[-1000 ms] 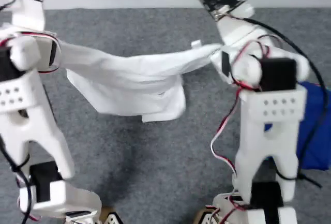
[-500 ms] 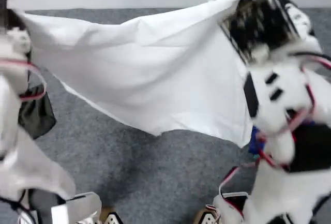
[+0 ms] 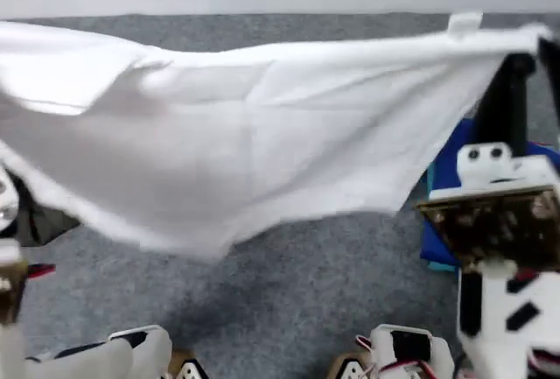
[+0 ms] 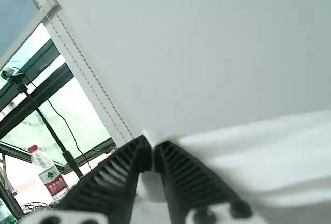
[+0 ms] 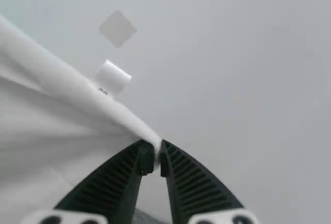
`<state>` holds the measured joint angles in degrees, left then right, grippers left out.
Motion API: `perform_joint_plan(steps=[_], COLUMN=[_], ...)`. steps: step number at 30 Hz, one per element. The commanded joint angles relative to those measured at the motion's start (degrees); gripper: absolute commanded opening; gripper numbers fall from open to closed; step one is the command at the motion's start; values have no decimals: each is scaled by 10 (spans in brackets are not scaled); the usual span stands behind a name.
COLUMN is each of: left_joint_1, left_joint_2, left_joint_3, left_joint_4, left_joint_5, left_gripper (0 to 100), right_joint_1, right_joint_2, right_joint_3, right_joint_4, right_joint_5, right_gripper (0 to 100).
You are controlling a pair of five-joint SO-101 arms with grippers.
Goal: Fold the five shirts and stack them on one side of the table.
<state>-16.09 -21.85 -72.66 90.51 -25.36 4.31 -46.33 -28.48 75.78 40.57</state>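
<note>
Spreading step, by the look of it: white shirt (image 3: 262, 134) held taut in the air over grey felt-like table (image 3: 289, 309), thin smooth cloth sagging toward 7 o'clock. Blue shirt (image 3: 433, 243) lying at 4 o'clock. Left gripper (image 4: 152, 154) and right gripper (image 5: 153, 155) each pinched on an upper corner. Next, likely: lower flat, evenly.

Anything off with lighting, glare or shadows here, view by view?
High view: the shirt throws a soft shadow on the table. Left wrist view: the window glares bright beyond the left gripper. Right wrist view: even light, no glare around the right gripper.
</note>
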Motion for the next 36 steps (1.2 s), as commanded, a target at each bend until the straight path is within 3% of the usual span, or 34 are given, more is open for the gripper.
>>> perform_joint_plan(steps=[1, 6, 13, 22, 29, 36], left_joint_1=[-4, -4, -3, 2, 2, 21], left_joint_2=[-15, -62, -97, -3, 136, 305], left_joint_3=[-7, -5, 1, 252, 452, 472], left_joint_4=[-18, -5, 81, 84, -98, -236], left_joint_5=[-22, -55, -106, -124, -122, -120], left_gripper=[5, 5, 5, 5, 5, 5], right_joint_1=[11, 11, 12, 7, -7, -36], right_joint_2=[-31, -77, -87, 7, 105, 241], right_joint_3=[-4, -4, 19, 250, 391, 424], right_joint_4=[49, 92, 107, 22, -167, -371], right_joint_5=[4, 4, 5, 29, 29, 29], right_gripper=[10, 10, 10, 10, 10, 10])
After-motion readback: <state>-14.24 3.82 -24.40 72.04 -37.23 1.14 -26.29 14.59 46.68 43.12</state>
